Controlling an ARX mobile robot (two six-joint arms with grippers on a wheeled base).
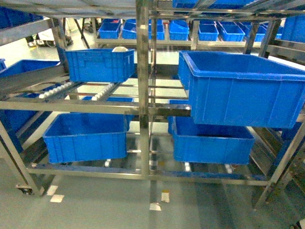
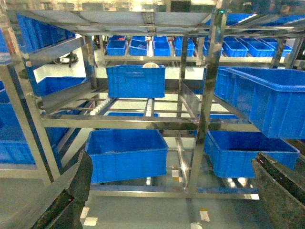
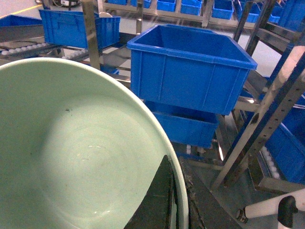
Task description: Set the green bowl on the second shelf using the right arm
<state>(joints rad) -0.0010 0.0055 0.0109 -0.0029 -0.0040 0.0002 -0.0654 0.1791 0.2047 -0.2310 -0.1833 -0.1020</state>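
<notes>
Here, shows the right gripper [image 3: 167, 202] clamped on the rim of a small, round, glossy, pale mint-green bowl [image 3: 81, 152], with one dark finger [image 3: 157, 205] against the inner wall and the other just outside the rim. Places the bowl at the lower left of the right wrist frame, held in the air, short of the rack and resting on no shelf.

Ahead, at upper centre of that frame, shows the large deep blue thick-rimmed plastic crate [image 3: 190, 71] on the second shelf [image 1: 162, 112] of the shiny stainless-steel rack, with a perforated steel upright [image 3: 267, 124] at the right and a smaller blue crate [image 3: 71, 26] at the upper left.

Likely hazards, as judgement:
- Slipping or tipping of the bowl, from a one-sided pinch on a smooth wall.
- Knocking the crate's thick rim on too low an approach.
- Catching the upright on too wide a swing to the right.
- Setting down on the wrong tier, among so many similar blue crates.

Finally, shows the left gripper [image 2: 171, 164] spread wide and empty along the bottom of the left wrist frame, well back from the rack.
</notes>
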